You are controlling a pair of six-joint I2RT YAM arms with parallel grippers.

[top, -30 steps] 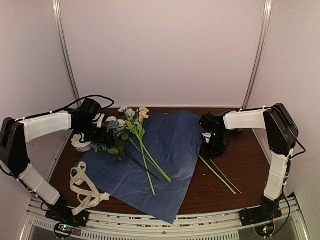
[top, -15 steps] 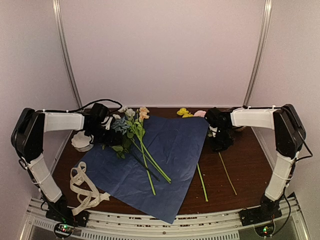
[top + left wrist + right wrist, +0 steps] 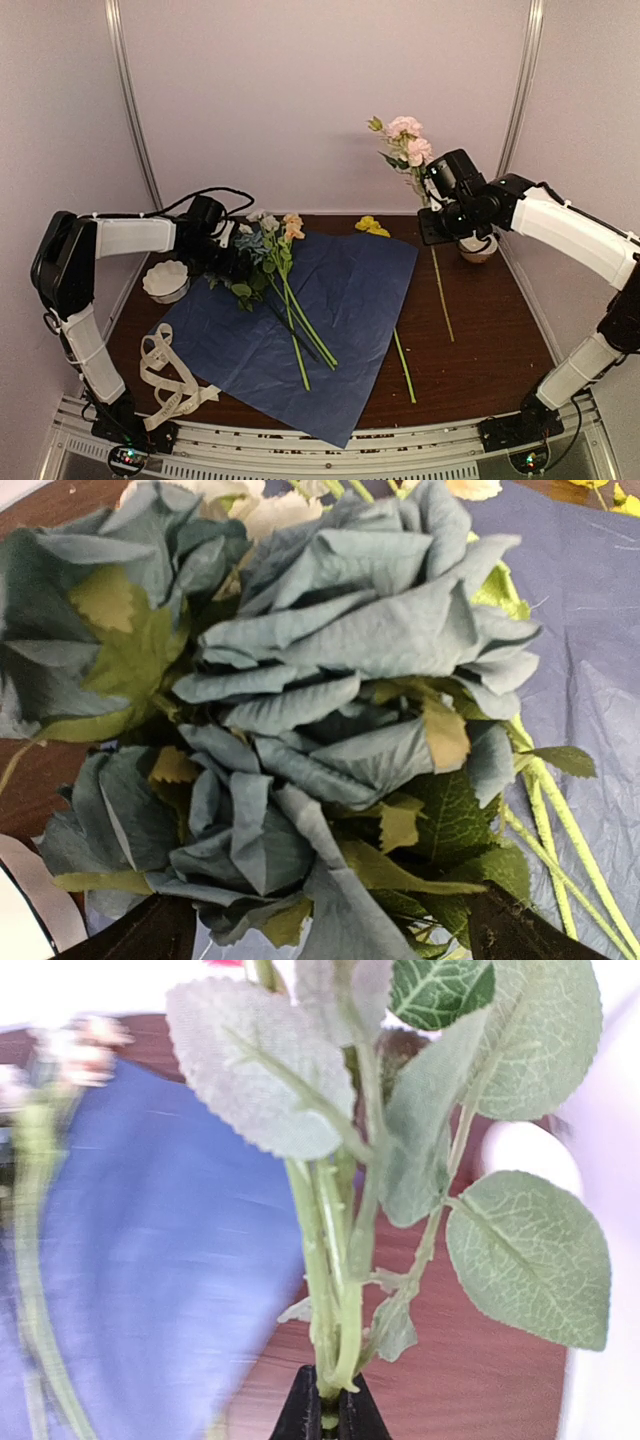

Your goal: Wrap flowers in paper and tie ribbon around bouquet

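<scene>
Across the middle of the brown wooden worktop (image 3: 490, 340) lies the large creased sheet of paper (image 3: 350, 290), navy face up. It looks light, floppy and liable to slide, so an edge or corner seems the place to lift it. On its 10 o'clock part rests the bunch of mixed artificial flowers (image 3: 265, 245), stems toward 5. The limp cream ribbon (image 3: 170, 375) sits at 8 o'clock. The left pincer (image 3: 222, 258) stands apart around the dusty-blue blooms (image 3: 340, 680). The right pincer (image 3: 330, 1415), raised at 1 o'clock, is clamped just below the leaves on a pink-flowered stem (image 3: 408, 150), thin and probably springy.
</scene>
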